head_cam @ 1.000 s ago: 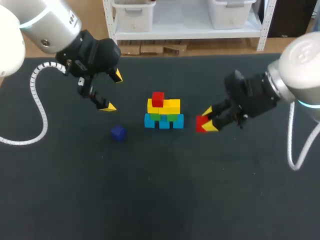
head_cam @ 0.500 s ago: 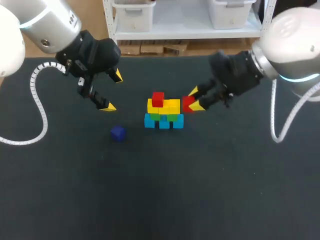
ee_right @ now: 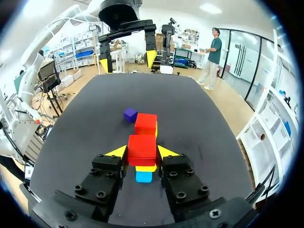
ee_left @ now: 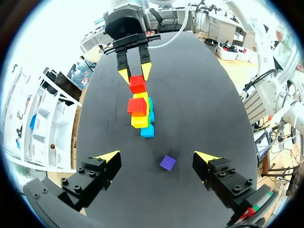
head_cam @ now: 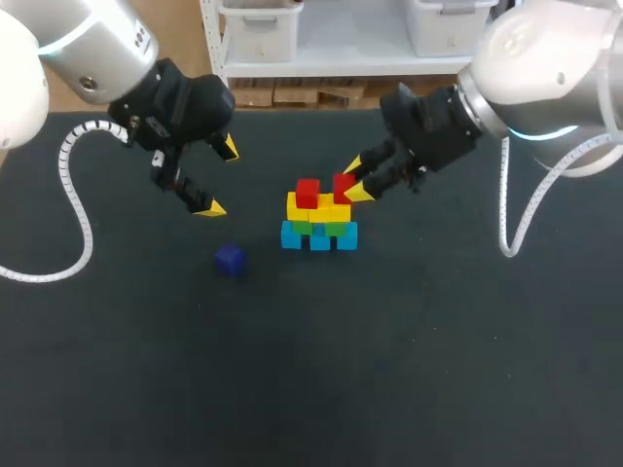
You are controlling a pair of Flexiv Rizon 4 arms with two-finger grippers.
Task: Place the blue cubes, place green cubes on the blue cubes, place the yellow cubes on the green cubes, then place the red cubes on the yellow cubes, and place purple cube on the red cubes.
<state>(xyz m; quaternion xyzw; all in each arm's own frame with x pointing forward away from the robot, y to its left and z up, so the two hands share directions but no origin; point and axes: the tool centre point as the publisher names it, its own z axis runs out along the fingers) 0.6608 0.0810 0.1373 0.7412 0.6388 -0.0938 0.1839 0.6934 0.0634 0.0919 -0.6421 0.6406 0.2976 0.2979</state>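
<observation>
Nearest, the purple cube (head_cam: 230, 258) lies alone on the dark table (head_cam: 409, 370), left of the stack (head_cam: 319, 222), where it has stayed. The stack has blue cubes (head_cam: 319, 237) at its base, then green cubes (head_cam: 318, 227), then yellow cubes (head_cam: 321, 207), with one red cube (head_cam: 308, 192) on the left yellow.

The right gripper (head_cam: 355, 182) is clamped on the second red cube (head_cam: 342, 185). It has moved in sideways above the table and now holds the cube over the right yellow, beside the first; whether they touch is unclear. Lowering and release look next.

Farther left, the left gripper (head_cam: 219, 178) hangs wide open, empty and unmoved.
</observation>
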